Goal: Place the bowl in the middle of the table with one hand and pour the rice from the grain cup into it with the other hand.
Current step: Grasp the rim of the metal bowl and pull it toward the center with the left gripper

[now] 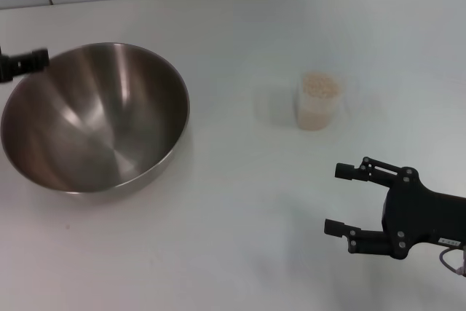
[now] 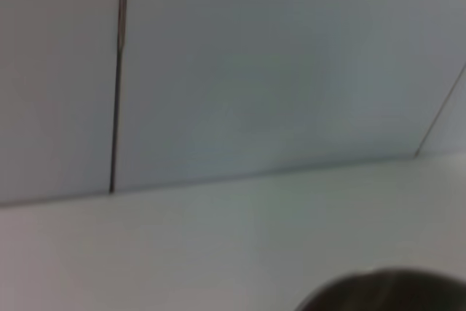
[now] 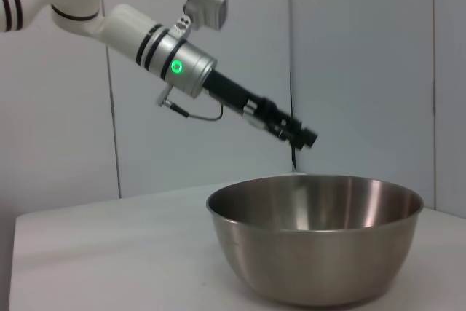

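The right pincer [image 1: 342, 199] is hovering over the worktop [image 1: 240, 238] at the lower right of the head view, fingers spread wide and pointing left, holding nothing. The left pincer [image 1: 29, 61] is reaching down at a slant to the bowl's [image 1: 95, 118] far rim at the upper left; it is open, not gripping. The cup [image 1: 318, 100] of rice [image 1: 320, 85] is standing upright right of centre, well apart from the bowl.

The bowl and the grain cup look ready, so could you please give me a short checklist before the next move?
1. bowl upright on the table: ok.
2. Bowl in the table's middle: not ok, it sits on the left.
3. left tool at the bowl's far-left rim, gripping it: not ok, it is open.
4. grain cup upright, filled with rice: ok.
5. right tool open, short of the cup: ok.
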Robot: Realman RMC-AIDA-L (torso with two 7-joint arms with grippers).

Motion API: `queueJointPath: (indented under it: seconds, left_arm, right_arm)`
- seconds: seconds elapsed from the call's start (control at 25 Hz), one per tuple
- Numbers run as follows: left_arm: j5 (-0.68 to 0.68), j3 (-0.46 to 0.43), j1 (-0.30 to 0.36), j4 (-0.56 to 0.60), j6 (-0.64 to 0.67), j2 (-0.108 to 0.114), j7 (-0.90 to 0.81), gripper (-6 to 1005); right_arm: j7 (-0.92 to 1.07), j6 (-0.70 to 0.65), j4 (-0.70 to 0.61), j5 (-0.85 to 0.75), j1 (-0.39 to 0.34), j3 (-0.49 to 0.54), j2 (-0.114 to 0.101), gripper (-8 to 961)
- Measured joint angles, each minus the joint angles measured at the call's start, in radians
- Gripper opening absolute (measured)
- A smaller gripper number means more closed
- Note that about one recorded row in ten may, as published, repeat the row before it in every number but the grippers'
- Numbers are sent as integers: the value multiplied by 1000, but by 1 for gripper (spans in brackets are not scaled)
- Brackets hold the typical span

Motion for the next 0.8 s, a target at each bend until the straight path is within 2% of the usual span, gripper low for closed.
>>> queueJointPath:
  seconds: [0.12,0.28,0.36,0.48,0.56,0.8]
  left_arm:
    - [42,-23,-22,-50,27,-1,-2,861]
    - [42,-26,-23,-56,27,-1,0,860]
    - [44,-64,-39,-122,19,1,38,860]
    - [44,-64,-39,-122,19,1,38,860]
    - [46,-107,-80,-227,24,4,63,859]
    - [47,-99,-90,-266,39,1,75,851]
  right_arm:
    - [0,-1,-1,0,2,0,0,817]
    - [0,0,-1,0,3,0,0,817]
    - [0,2,-1,0,3,0,0,817]
    - [0,2,-1,1,3,0,0,818]
    - [0,2,-1,1,3,0,0,818]
    - [0,3,-1,1,3,0,0,818]
